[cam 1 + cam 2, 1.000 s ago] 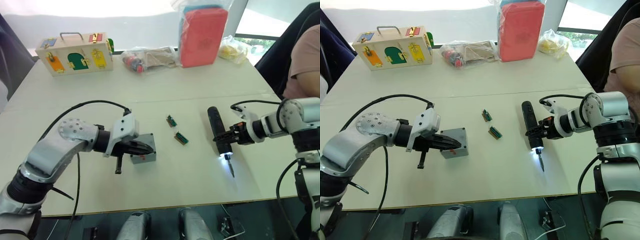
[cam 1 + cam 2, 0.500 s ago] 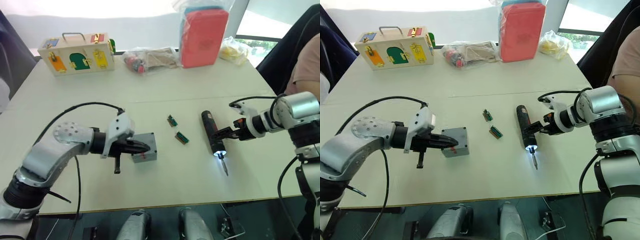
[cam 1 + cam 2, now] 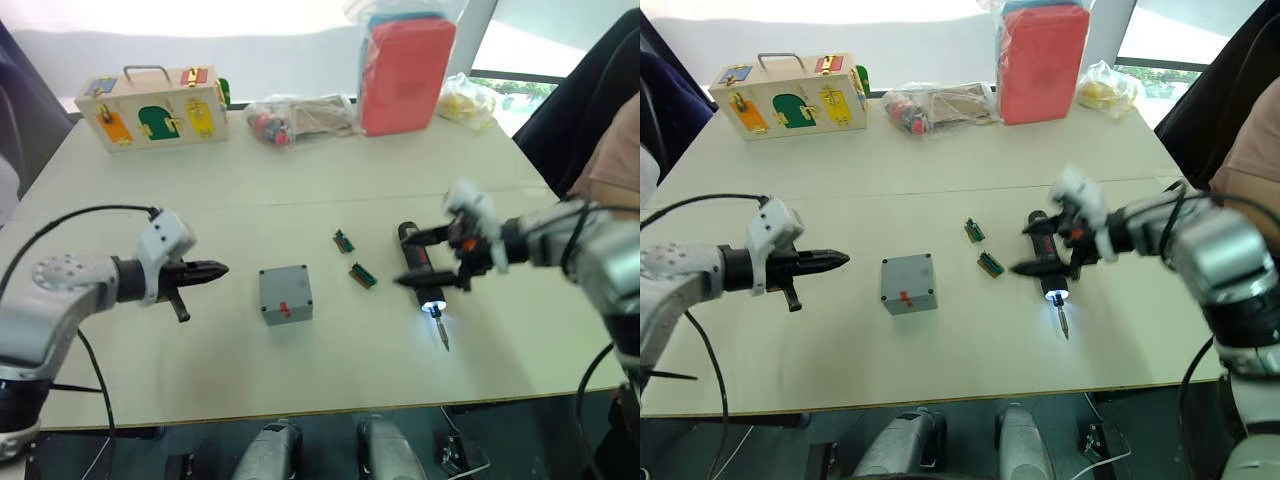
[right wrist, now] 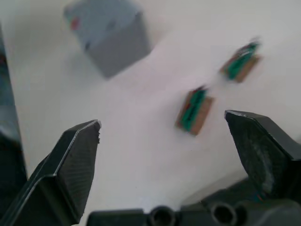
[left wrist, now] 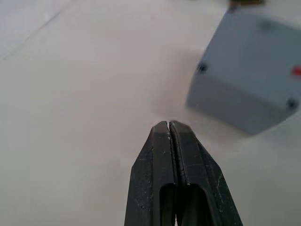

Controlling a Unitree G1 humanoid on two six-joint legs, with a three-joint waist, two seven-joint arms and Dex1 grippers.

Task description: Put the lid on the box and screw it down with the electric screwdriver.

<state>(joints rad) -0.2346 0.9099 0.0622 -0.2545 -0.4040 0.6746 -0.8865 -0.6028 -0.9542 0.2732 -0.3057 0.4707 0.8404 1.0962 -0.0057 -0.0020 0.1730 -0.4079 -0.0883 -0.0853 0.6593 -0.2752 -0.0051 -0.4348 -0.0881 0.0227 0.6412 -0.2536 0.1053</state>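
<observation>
The lid (image 3: 284,282) sits closed on the box (image 3: 908,284), just ahead of the left gripper (image 5: 168,127), whose fingers press together. Screwing remains, judging by the electric screwdriver (image 3: 421,273) lying lit beneath the right gripper (image 3: 1038,244), fingers spread wide. The left wrist view reveals dark corner screw holes.

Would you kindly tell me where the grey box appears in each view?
Left eye: grey box at centre, on the table.
Right eye: box left of centre.
Left wrist: beyond the shut claw.
Right wrist: far side.
Shared landmark: its red mark.
</observation>
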